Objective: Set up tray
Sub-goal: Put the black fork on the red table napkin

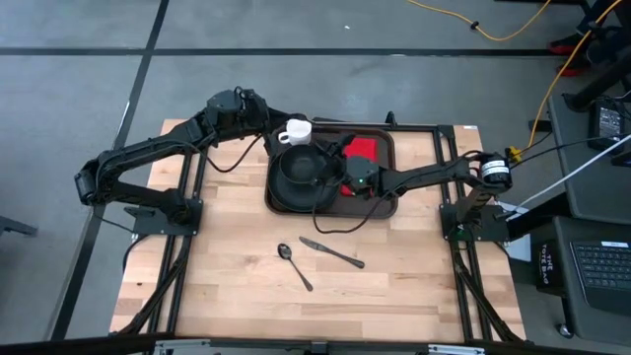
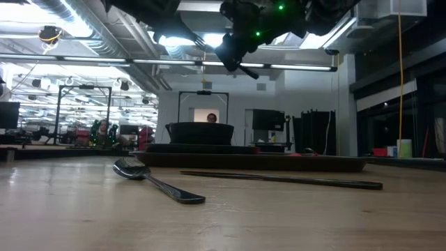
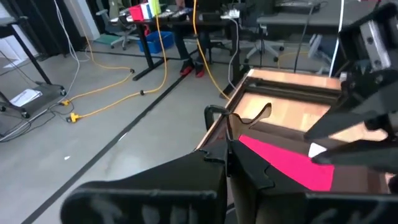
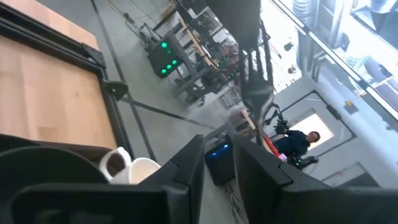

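The dark brown tray [image 1: 381, 203] lies at the table's far middle. On it are a black bowl on a round black plate [image 1: 299, 170] on the left and a red napkin [image 1: 365, 148] at the far right. A white mug [image 1: 295, 130] stands at the tray's far left corner, its handle [image 4: 112, 163] showing in the right wrist view. My left gripper [image 1: 279, 126] hovers by the mug, shut. My right gripper [image 1: 333, 150] hangs above the tray between bowl and napkin, partly open and raised well off the table [image 2: 244, 66].
A spoon [image 1: 295, 266] and a knife [image 1: 332, 253] lie on the bare wood near of the tray. The wood is open to the left and right of them. Black frame rails run along the table's sides. A person [image 4: 301, 143] stands far off in the room.
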`<action>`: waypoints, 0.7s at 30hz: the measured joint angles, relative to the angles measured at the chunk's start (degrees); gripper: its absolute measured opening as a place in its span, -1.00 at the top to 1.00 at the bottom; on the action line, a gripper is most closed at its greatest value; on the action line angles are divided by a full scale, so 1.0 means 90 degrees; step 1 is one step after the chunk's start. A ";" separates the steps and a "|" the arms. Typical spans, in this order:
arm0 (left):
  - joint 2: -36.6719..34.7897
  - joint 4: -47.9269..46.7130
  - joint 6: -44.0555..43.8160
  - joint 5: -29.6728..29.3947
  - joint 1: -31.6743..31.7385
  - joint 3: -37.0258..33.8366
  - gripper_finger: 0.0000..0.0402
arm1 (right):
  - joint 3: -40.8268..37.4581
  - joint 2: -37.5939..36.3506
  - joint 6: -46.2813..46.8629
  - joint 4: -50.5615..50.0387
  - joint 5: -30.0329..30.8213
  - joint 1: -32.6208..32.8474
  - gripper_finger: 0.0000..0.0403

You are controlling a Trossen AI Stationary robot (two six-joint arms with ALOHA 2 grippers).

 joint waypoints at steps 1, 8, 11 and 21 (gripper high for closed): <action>0.0000 0.0002 -0.0056 0.0000 0.0000 0.0000 0.99 | 0.0000 0.0000 -0.0050 0.0014 0.0003 -0.0028 0.55; 0.0000 -0.0056 -0.0235 0.0002 0.0000 0.0000 0.99 | 0.0000 0.0000 -0.0239 0.0131 -0.0002 -0.0226 0.55; 0.0000 -0.0056 -0.0296 0.0002 0.0000 0.0000 0.99 | 0.0000 0.0000 -0.0525 0.0164 -0.0026 -0.0290 0.55; 0.0000 -0.0059 -0.0506 0.0020 -0.0005 0.0000 0.99 | -0.0002 0.0000 -0.0571 0.0182 -0.0346 -0.0476 0.55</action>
